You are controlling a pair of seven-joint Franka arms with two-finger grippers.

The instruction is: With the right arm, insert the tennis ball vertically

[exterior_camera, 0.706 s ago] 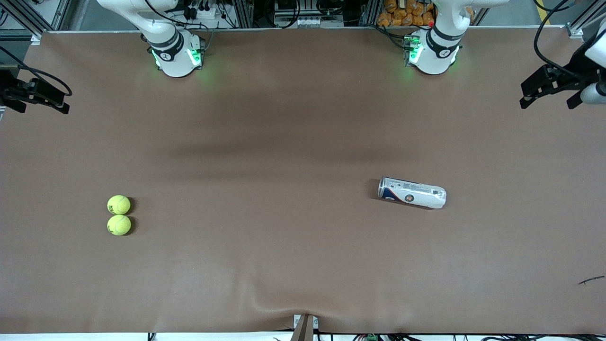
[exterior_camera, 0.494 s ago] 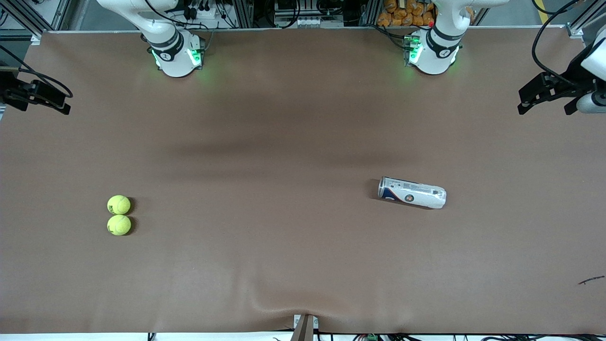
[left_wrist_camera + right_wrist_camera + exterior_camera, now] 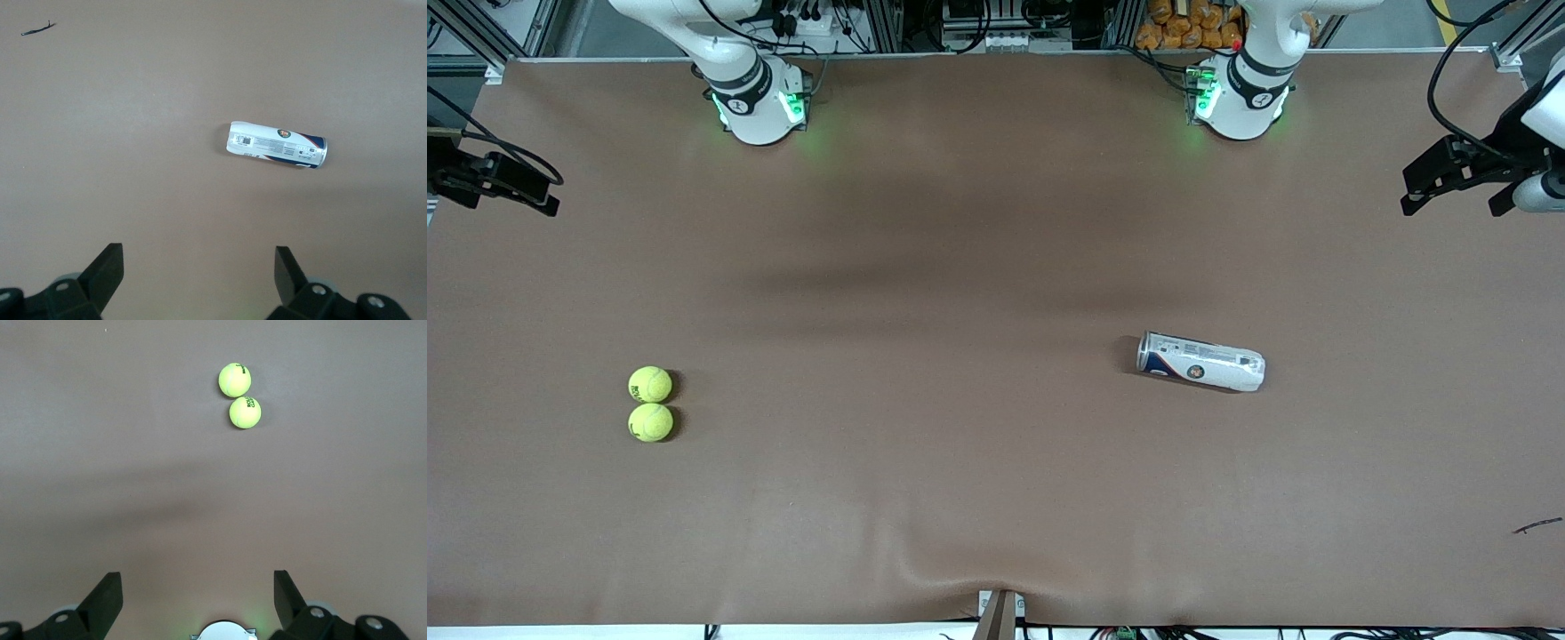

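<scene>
Both claws spread and empty, right claw [image 3: 198,600] above worktop [image 3: 978,267] facing two touching tennis balls [image 3: 650,404], left claw [image 3: 200,280] facing can [image 3: 1200,362] lying sideways, needing uprighting for vertical insertion.

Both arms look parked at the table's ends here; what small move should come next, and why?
Probably the right gripper, open and empty, should start toward the nearer-to-base tennis ball. Both balls lie untouched and touching each other, and the can lies on its side, so it may need the open left gripper to stand it up.
</scene>
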